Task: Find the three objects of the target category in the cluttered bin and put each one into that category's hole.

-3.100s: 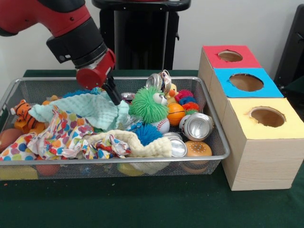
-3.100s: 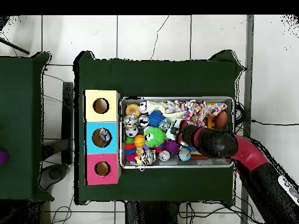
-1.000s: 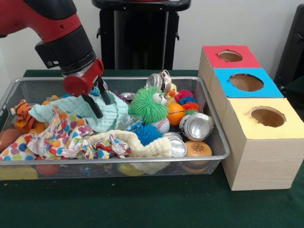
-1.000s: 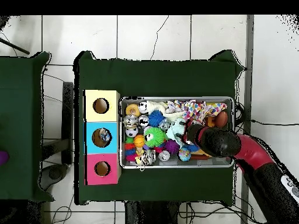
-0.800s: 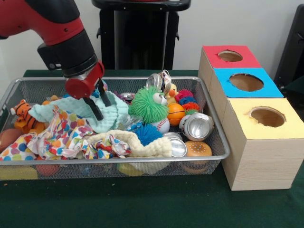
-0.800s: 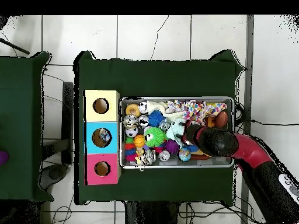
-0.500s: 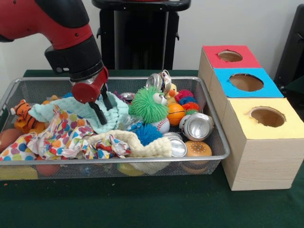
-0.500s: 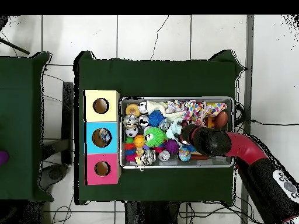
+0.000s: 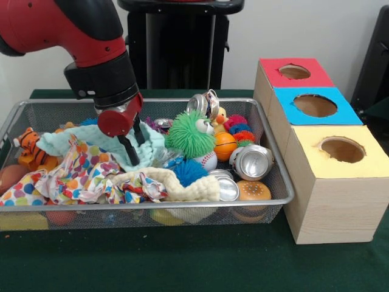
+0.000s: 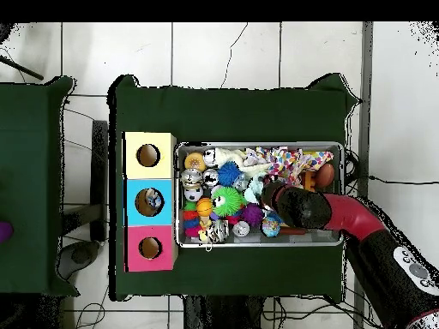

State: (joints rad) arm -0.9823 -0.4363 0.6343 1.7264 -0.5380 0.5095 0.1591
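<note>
My gripper (image 9: 135, 147) hangs open inside the wire bin (image 9: 275, 159), its two black fingers (image 9: 129, 152) pressed down into the mint green cloth (image 9: 79, 139). It is just left of the green fuzzy toy (image 9: 189, 134). Nothing is held between the fingers. Silver cans lie at the bin's right (image 9: 252, 161), at the back (image 9: 203, 103) and near the front (image 9: 226, 187). An orange ball (image 9: 225, 145), a baseball (image 9: 208, 161) and a blue spiky ball (image 9: 188, 171) lie by the fuzzy toy. In the overhead view the arm (image 10: 309, 208) hides the gripper.
A polka-dot cloth (image 9: 67, 173) and a cream cloth (image 9: 182, 185) cover the bin's front. A tiger toy (image 9: 29, 146) sits at its left, a burger toy (image 9: 253, 190) at front right. Red (image 9: 295, 73), blue (image 9: 314, 104) and yellow (image 9: 341, 149) boxes with holes stand right of the bin.
The gripper has shifted slightly left along the mint cloth away from the green fuzzy toy and dropped lower into it. It has opened, and the toys have not moved.
</note>
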